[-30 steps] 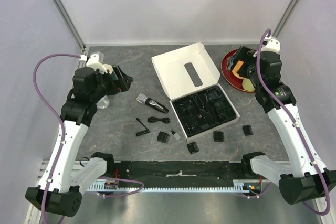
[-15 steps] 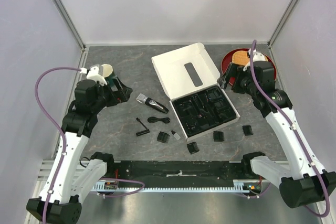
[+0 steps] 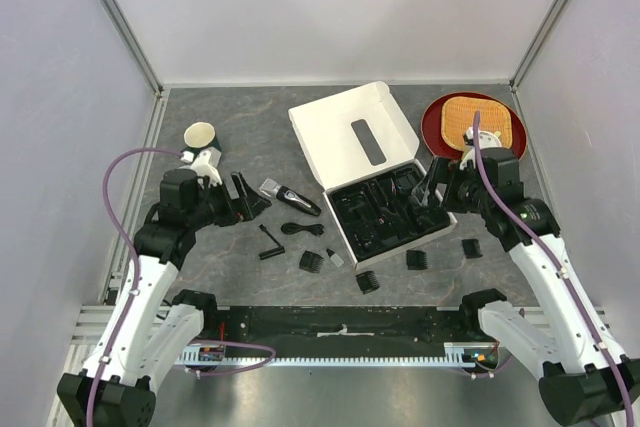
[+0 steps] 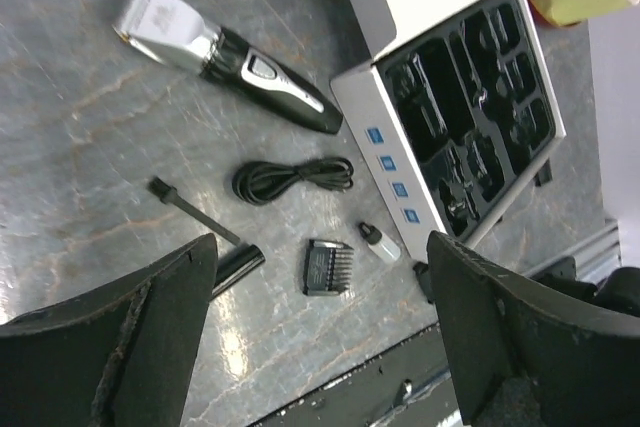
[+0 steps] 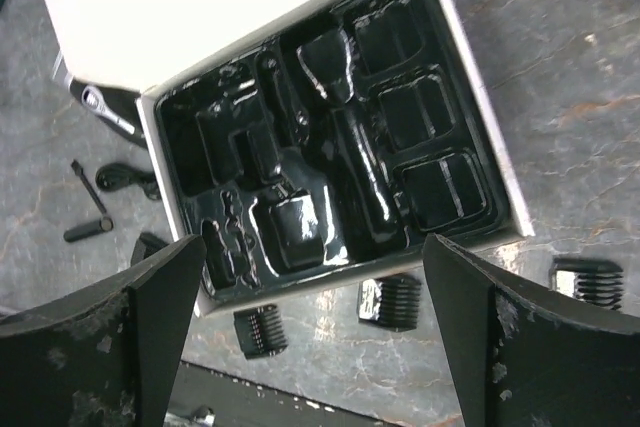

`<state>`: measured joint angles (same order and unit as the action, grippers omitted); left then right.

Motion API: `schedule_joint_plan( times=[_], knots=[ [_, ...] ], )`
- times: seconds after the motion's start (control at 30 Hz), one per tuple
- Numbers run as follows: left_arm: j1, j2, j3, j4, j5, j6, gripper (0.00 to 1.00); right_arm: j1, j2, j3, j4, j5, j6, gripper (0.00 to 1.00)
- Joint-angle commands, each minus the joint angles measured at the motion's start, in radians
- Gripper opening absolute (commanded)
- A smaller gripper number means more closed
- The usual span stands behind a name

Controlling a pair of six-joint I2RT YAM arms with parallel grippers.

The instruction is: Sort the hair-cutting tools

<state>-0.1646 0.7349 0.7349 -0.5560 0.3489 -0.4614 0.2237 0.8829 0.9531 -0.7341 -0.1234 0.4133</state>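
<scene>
**Both arms swing in from the corners; every tool is still loose**

Top view: within the last second the left gripper (image 3: 245, 202) has left the cup (image 3: 201, 135) at 10 o'clock. It now sits just at 9 o'clock of the clipper (image 3: 290, 197). The right gripper (image 3: 428, 195) has come off the red plate (image 3: 433, 119) at 2 o'clock and hangs over the 3 o'clock edge of the tray (image 3: 380, 222). The cord (image 3: 303, 229), brush (image 3: 268, 243) and four comb guards (image 3: 368, 282) lie unmoved on the table, from 9 to 5 o'clock of the box.

Left wrist view: the jaws stand wide apart and empty. One guard and a small bottle (image 4: 380, 244) lie below them, with the clipper at 11 o'clock.

Right wrist view: the jaws are again spread and empty above the tray, whose compartments hold nothing. Three guards lie along its 6 o'clock side.

Sorting apparently has not begun; this looks like the approach for a first pick.
</scene>
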Motion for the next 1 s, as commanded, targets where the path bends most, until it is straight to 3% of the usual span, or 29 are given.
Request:
schedule_joint_plan(
  times=[0.0,0.07,0.27,0.5,0.7,0.97],
  knots=[
    [0.002,0.004,-0.052,0.030,0.139,-0.052,0.91,0.061,-0.039,-0.039,0.011,-0.065,-0.021,0.97],
    [0.002,0.001,-0.074,0.031,0.136,-0.057,0.90,0.109,-0.042,-0.042,0.030,-0.068,-0.015,0.96],
    [0.002,-0.009,-0.077,0.031,0.061,-0.060,0.89,0.411,0.030,-0.008,0.183,-0.030,0.010,0.94],
    [0.002,-0.032,-0.071,0.010,-0.092,-0.074,0.87,0.669,0.313,0.143,0.282,0.117,-0.121,0.95],
    [0.000,-0.074,-0.052,-0.096,-0.333,-0.117,0.87,0.730,0.614,0.321,0.317,0.160,-0.292,0.96],
    [0.002,-0.150,-0.060,-0.113,-0.436,-0.146,0.86,0.729,0.924,0.573,0.277,0.127,-0.504,0.98]
  ],
)
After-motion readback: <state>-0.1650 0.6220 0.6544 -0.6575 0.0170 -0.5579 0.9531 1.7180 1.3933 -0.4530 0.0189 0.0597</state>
